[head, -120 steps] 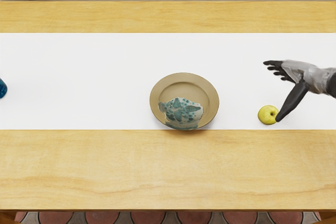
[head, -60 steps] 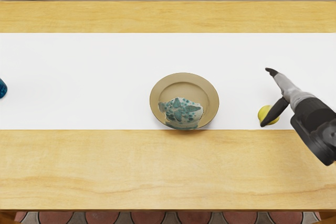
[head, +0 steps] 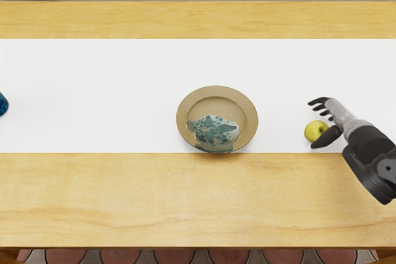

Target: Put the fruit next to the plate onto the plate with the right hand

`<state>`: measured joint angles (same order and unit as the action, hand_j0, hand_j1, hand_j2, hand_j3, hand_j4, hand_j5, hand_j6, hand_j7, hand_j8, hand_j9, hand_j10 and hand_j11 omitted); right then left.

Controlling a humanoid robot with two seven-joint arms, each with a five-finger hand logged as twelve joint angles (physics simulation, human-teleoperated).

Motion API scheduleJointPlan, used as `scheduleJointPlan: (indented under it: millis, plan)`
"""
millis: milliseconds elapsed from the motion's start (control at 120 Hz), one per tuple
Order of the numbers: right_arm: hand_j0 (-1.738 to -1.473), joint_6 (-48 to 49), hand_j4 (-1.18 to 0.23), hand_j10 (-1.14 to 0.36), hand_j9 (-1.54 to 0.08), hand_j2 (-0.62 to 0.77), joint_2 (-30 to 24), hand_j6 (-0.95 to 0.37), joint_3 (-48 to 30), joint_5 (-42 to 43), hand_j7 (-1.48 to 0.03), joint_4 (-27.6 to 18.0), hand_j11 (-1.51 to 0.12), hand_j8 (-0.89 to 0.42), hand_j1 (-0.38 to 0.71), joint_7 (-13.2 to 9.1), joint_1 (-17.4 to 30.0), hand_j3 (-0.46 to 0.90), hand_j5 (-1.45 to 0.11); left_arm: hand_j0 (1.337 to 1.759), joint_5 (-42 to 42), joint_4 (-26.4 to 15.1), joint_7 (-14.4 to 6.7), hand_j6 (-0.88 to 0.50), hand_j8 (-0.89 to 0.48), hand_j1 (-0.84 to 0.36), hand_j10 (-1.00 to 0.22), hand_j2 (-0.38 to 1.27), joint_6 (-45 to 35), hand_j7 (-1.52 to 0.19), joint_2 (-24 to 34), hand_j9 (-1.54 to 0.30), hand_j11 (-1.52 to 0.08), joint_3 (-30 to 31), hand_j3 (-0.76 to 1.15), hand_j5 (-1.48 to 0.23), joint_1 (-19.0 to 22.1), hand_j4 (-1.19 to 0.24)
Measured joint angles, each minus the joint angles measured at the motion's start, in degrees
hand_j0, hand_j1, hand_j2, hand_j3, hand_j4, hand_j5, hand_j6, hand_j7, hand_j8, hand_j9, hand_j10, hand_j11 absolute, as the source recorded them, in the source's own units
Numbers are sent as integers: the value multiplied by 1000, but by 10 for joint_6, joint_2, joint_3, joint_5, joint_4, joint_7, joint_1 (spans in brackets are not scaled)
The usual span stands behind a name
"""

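A small yellow-green apple (head: 315, 130) lies on the white runner, right of the plate (head: 217, 97), a tan dish with a teal pattern on its near side. My right hand (head: 323, 122) comes in from the lower right and sits just right of the apple. Its fingers (head: 319, 102) are spread above and behind the fruit, and the thumb (head: 324, 140) reaches under its near right side. The hand cups the apple without closing on it. The apple rests on the cloth. The left arm is out of view.
A white runner (head: 124, 91) crosses the wooden table (head: 185, 196). A blue object (head: 2, 104) peeks in at the left edge. The table's near edge runs along the bottom, above a tiled floor.
The right hand has swung down and turned, its forearm now low at the right. The fingers have come in around the apple's right side. The apple has moved slightly toward the back; the plate has stayed put.
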<state>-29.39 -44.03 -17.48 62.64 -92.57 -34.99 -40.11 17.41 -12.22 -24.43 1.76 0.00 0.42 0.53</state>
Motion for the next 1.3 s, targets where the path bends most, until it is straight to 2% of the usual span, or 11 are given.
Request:
scheduleJointPlan:
  millis: [217,467,692,808,967,1100,1300]
  plan:
    - [-1657,2,-402,-402,-526,-51,-5,-406,-3,-1,-522,-1,-526,-403,108,0,-1,0,-526,1658,0,0,0,0,0,349,0,0,0,0,0,0,0,0,0,0,0,0]
    - [-1657,3,-479,-478,-622,-53,-1,-459,-6,-3,-620,-1,-622,-475,198,0,0,0,-621,1658,0,0,0,0,0,349,0,0,0,0,0,0,0,0,0,0,0,0]
    - [-1655,4,-590,-585,-759,134,0,-442,-6,-4,-756,-2,-759,-470,231,0,0,-1,-749,1658,0,0,0,0,0,349,0,0,0,0,0,0,0,0,0,0,0,0]
    - [-1653,4,-623,-615,-799,151,6,-455,-6,-5,-795,-2,-799,-465,233,0,0,-1,-784,1658,0,0,0,0,0,349,0,0,0,0,0,0,0,0,0,0,0,0]
    - [-1649,3,-657,-643,-803,97,10,-441,-6,-6,-815,-1,-802,-458,222,-1,0,-1,-777,1658,0,0,0,0,0,349,0,0,0,0,0,0,0,0,0,0,0,0]
    - [-1651,4,-655,-643,-819,148,12,-439,-7,-8,-824,-1,-818,-443,235,0,0,0,-797,1658,0,0,0,0,0,349,0,0,0,0,0,0,0,0,0,0,0,0]
    - [-1654,5,-644,-646,-837,199,16,-417,-72,-10,-838,-2,-836,-415,263,0,-1,0,-841,1658,0,0,0,0,0,349,0,0,0,0,0,0,0,0,0,0,0,0]
